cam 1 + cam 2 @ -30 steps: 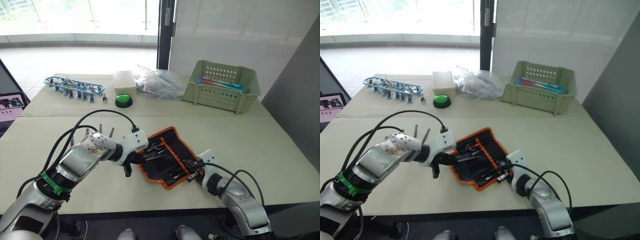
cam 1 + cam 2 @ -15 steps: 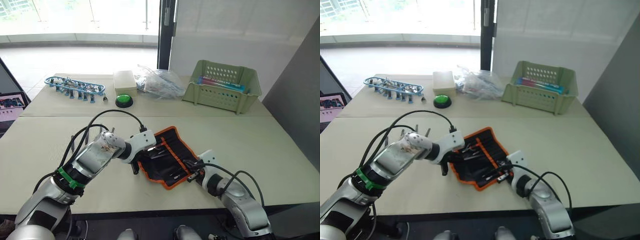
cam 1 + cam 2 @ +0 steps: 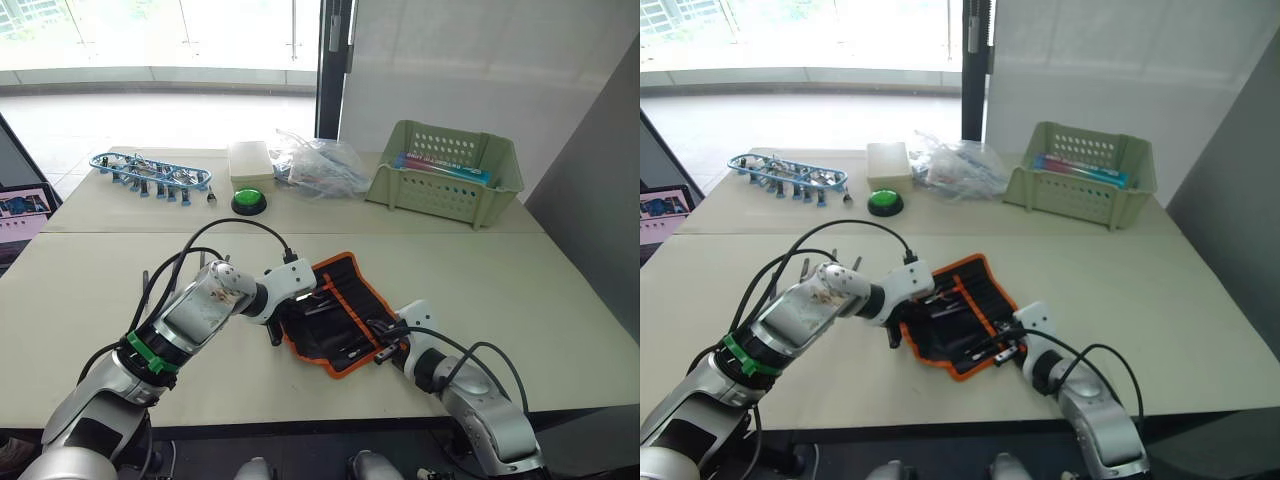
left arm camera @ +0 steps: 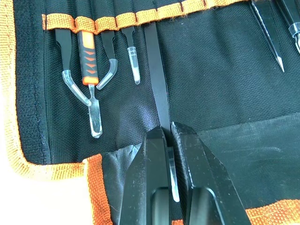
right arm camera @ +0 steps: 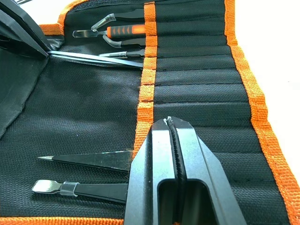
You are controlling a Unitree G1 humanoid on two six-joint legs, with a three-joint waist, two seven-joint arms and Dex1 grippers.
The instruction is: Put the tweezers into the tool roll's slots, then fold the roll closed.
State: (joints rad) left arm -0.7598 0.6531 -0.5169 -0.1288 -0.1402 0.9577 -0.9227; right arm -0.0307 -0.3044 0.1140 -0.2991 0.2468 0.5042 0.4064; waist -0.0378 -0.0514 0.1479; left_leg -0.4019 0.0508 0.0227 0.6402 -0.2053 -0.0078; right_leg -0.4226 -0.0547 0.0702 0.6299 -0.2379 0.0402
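1. Lying open on the table, the tool roll serves as the landmark; its orange edging faces up and its lining is exposed.
2. Left gripper sits at the roll's left edge. Its fingers are pinched on a slim black tweezer, gripped near the free tip, with the other end tucked under the orange band of slots.
3. Beside that tweezer in the same band: two curved-tip tweezers with clear caps, an orange-handled tool and a short capped one, all seated in slots.
4. Left arm's cables arch over the table to the left of the roll.
5. Right gripper rests on the roll's near right corner. Its fingers are pressed together on the orange stripe; I cannot tell whether any fabric is caught between them.
6. Next to the right gripper, two more tools lie on the lining: a pointed tweezer and a flat-ended one with a clear sleeve.
7. Beyond the roll, far side of the table: blue rack to the left, green button, clear bag, green basket to the right.
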